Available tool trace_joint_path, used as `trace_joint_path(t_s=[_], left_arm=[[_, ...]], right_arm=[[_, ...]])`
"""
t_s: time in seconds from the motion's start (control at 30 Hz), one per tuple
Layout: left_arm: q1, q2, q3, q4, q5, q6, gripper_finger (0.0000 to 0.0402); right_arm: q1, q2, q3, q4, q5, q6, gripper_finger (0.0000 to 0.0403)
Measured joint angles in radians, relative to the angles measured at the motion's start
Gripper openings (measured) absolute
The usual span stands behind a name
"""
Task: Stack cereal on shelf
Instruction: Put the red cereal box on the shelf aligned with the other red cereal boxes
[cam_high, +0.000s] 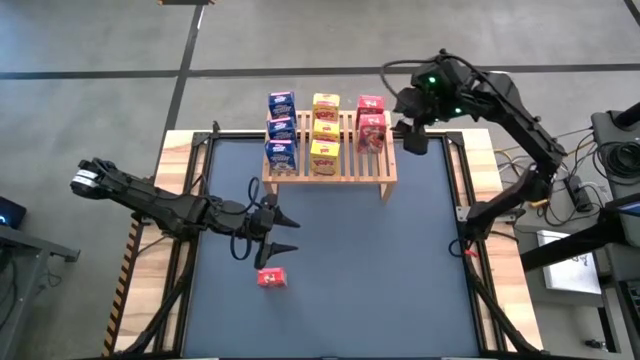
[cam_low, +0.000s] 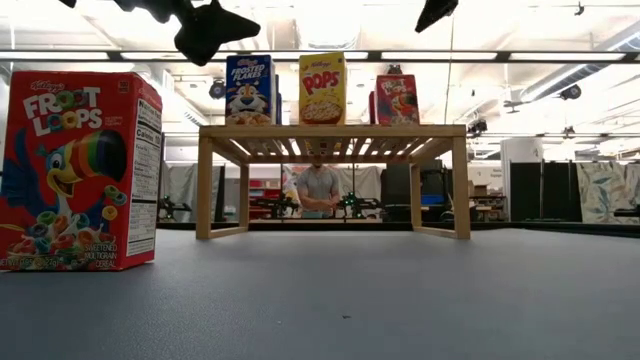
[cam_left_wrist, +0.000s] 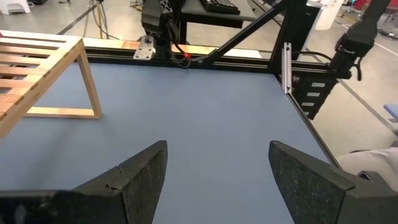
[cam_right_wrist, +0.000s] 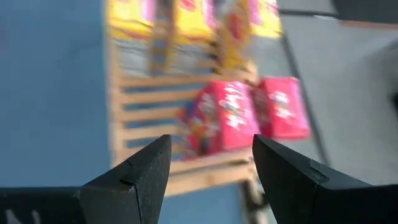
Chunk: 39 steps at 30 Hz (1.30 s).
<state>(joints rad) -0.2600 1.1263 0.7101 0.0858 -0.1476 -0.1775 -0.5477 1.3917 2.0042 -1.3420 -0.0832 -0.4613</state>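
The wooden shelf (cam_high: 330, 165) stands at the table's far side on its short legs. Cereal boxes stand on its slats: three blue (cam_high: 281, 128), three yellow (cam_high: 324, 130) and two red (cam_high: 371, 122). Another red cereal box (cam_high: 272, 278) stands upright on the mat near the front, large at the left of the low view (cam_low: 80, 170). My left gripper (cam_high: 283, 233) hovers open just beyond that box, touching nothing. My right gripper (cam_high: 413, 138) is raised and open beside the shelf's right end. In its wrist view (cam_right_wrist: 211, 165) the two red boxes (cam_right_wrist: 245, 118) lie ahead of it.
Bare blue mat (cam_high: 380, 270) spreads in front of the shelf and to the right. A black frame rail (cam_high: 462, 200) runs along the table's sides. Cables and gear (cam_high: 590, 190) sit off the right edge. A person (cam_low: 320, 190) stands beyond the table's far side.
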Motion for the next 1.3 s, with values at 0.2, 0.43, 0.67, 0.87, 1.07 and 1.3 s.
trace_joint_path(t_s=[0.2, 0.43, 0.67, 0.87, 1.07, 1.3], left_arm=[[0.000, -0.013, 0.015, -0.144, 0.027, -0.013, 0.0265], [-0.001, -0.013, 0.157, -0.586, 0.031, -0.182, 0.0265], [-0.047, -0.013, 0.230, -0.717, 0.163, -0.312, 0.0265], [-0.134, -0.011, 0.203, -0.726, 0.178, -0.420, 0.0265], [-0.182, -0.005, 0.228, -0.722, 0.184, -0.490, 0.0265], [-0.218, 0.092, 0.230, -0.745, 0.167, -0.487, 0.0265]], right_arm=[[0.050, -0.112, -0.146, 0.134, -0.208, 0.065, 0.0217], [0.209, -0.298, -0.463, 0.408, -0.071, 0.163, 0.0217], [0.345, -0.446, -0.735, 0.670, 0.031, 0.221, 0.0217], [0.387, -0.509, -0.881, 0.792, 0.032, 0.228, 0.0217], [0.389, -0.528, -0.941, 0.847, 0.035, 0.249, 0.0217], [0.426, -0.556, -0.977, 0.859, 0.035, 0.269, 0.0217]])
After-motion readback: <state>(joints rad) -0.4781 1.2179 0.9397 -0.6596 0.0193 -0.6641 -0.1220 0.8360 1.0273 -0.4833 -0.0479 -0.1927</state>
